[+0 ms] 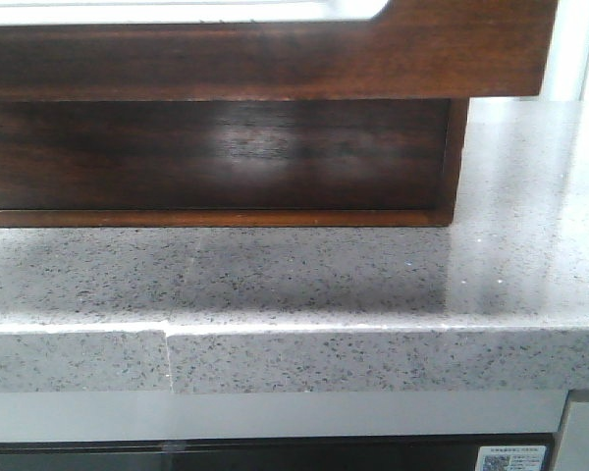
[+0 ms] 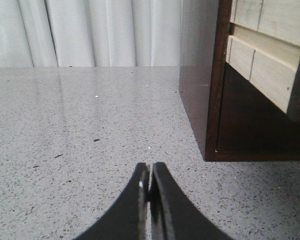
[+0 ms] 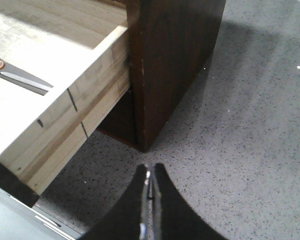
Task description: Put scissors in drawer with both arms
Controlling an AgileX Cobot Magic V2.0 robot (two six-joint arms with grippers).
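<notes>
drawer [image 1: 275, 59]: glossy dark brown front, pale wood inside, pulled out from cabinet [image 1: 216, 157] | scissors [image 3: 17, 76]: grey blades, orange pivot, lay flat inside drawer

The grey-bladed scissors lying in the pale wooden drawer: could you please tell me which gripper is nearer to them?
Right. The right gripper hovers shut beside the open drawer, whose grey-bladed scissors show in its view. The left gripper, shut, faces the dark brown cabinet's other side; no scissors show there.
</notes>
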